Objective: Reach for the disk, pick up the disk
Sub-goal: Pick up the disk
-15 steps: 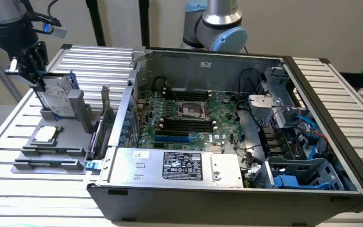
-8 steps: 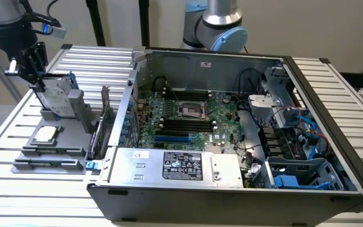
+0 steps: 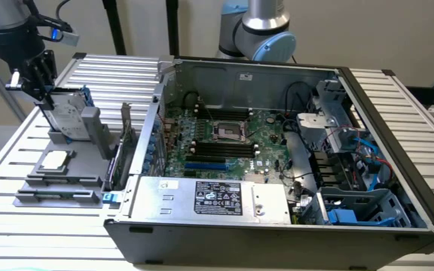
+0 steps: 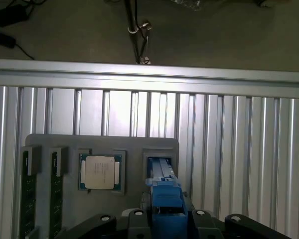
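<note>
The arm reached straight down at the exterior view's left, its gripper [image 3: 45, 97] clenched on the top edge of the disk [image 3: 68, 116]. The disk stood upright in the grey holder [image 3: 51, 186] on the table [image 3: 398, 101], beside the computer case [image 3: 277, 240].

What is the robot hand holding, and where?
Cannot tell for sure: the gripper is at the upper end of the disk, which stands in a grey holder.

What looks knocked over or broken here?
Nothing stands out. The disk stands on edge, but it sits in a slot of the grey holder, so that looks deliberate, with the gripper at its upper edge. The CPU chip lies flat in its recess. The computer case is open, with nothing spilled.
</note>
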Available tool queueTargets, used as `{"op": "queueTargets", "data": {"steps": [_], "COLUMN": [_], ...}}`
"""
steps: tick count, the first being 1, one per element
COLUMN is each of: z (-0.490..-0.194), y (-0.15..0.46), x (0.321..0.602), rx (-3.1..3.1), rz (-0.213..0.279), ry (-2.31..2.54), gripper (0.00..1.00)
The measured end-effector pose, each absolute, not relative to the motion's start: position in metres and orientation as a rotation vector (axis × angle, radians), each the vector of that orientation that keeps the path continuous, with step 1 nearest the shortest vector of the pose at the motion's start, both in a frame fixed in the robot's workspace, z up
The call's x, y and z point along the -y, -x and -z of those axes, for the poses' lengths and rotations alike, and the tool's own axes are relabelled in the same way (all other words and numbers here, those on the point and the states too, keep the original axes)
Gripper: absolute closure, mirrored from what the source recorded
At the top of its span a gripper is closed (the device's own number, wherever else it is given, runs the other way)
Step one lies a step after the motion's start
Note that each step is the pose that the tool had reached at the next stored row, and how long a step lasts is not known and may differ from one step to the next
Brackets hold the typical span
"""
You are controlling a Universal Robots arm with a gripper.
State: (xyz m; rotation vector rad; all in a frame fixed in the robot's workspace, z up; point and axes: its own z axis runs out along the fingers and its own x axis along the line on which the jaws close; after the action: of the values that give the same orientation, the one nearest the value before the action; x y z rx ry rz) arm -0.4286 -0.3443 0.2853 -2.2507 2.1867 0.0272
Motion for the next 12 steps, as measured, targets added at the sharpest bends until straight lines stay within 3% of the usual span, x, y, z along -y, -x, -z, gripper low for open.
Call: {"op": "queueTargets", "data": {"steps": [12], "z": [-0.2916], "y": [0.4286], "x": [0.3443], "rx": [-2.187], "rz": [-0.027], "ry": [2.251], "gripper": [0.67]}}
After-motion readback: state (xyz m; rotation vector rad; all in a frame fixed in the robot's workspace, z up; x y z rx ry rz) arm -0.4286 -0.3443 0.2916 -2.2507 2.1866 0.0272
